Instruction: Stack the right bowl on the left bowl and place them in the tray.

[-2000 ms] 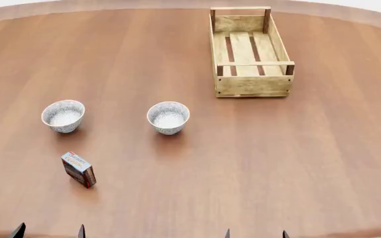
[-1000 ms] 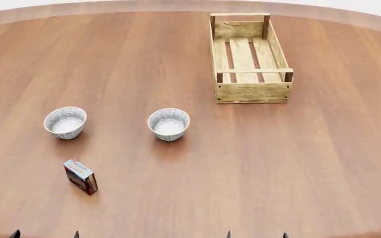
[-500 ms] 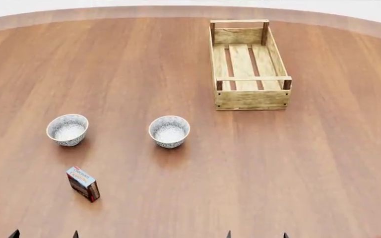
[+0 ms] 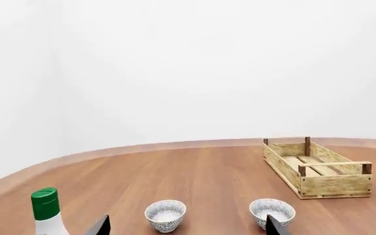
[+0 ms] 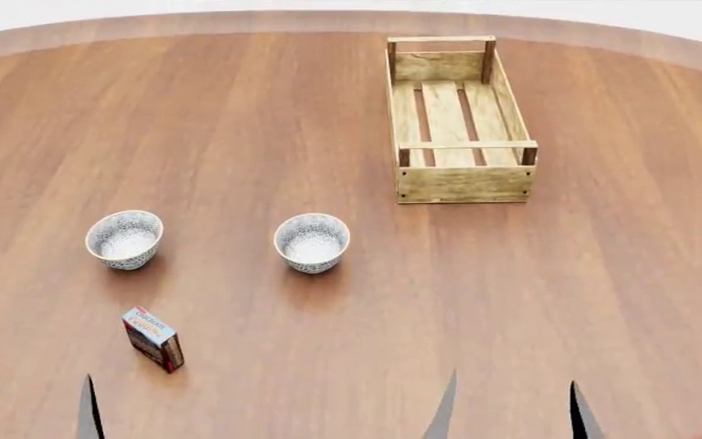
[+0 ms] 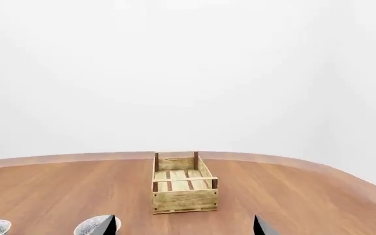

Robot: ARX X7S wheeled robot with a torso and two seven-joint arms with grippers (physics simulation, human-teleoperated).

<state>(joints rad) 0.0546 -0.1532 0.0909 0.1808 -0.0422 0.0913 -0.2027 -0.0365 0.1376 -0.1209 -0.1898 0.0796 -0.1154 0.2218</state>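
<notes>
both bowls loose on the bench, nothing picked up yet

right bowl (image 5: 312, 242) and left bowl (image 5: 124, 239) sit apart near me, tray (image 5: 459, 119) far right. right pincer (image 5: 510, 413) and left pincer (image 5: 22, 412) both spread wide, empty. bowls look stiff, light, glazed-slippery; i'd pinch the right one's rim.

We see two speckled bowls upright, apart — left bowl (image 5: 124, 239), right bowl (image 5: 312, 242) — and the slatted light-wood tray (image 5: 459, 119) beyond, holding nothing.
</notes>
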